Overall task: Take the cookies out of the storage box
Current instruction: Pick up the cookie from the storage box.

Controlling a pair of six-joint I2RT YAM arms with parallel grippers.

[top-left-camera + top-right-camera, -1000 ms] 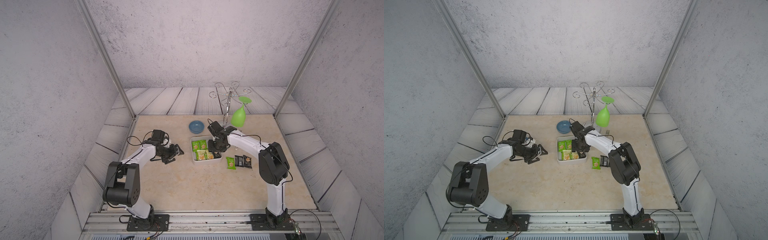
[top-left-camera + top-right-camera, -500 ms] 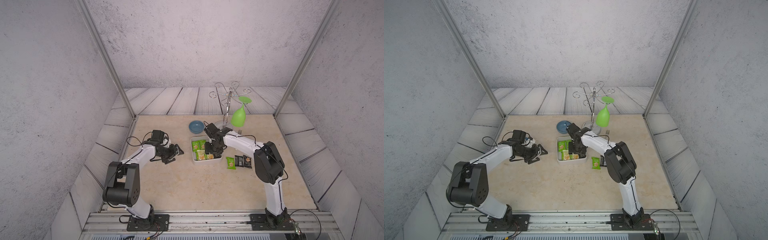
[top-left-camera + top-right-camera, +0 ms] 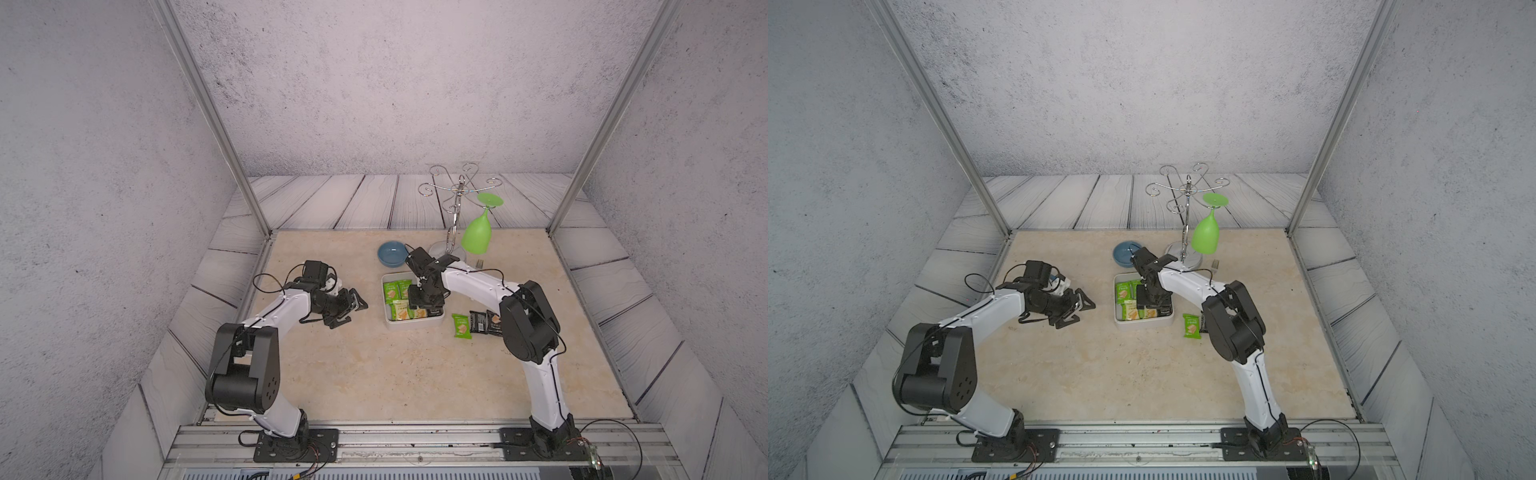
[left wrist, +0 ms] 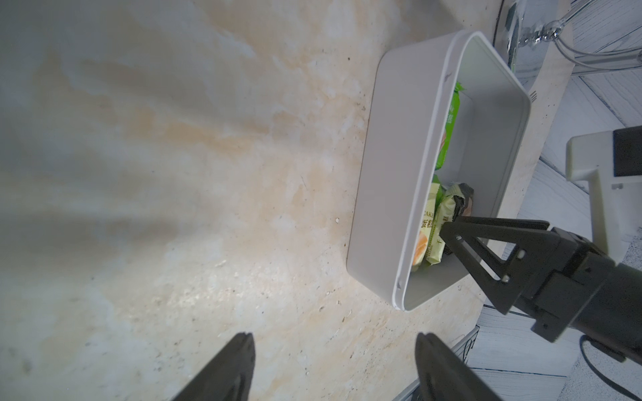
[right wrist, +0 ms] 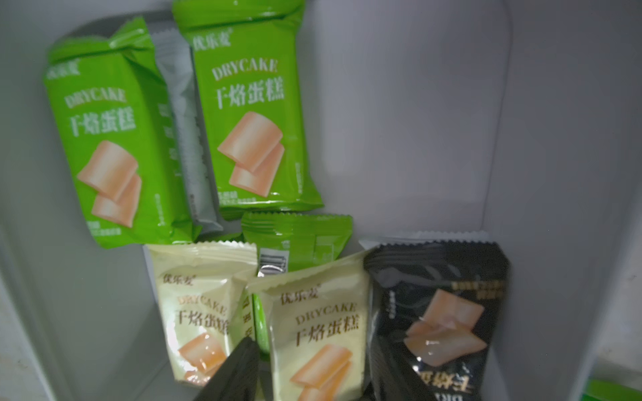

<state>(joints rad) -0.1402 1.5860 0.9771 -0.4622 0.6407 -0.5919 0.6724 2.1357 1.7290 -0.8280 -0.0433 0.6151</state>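
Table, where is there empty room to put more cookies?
Bare table lies wide in front of the storage box, and between it and the left claw. Crowded: the blue bowl and rack behind, loose cookies between it and the right arm.

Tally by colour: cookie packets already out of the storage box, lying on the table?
Green packets: 1
Black packets: 2
Total: 3 in view
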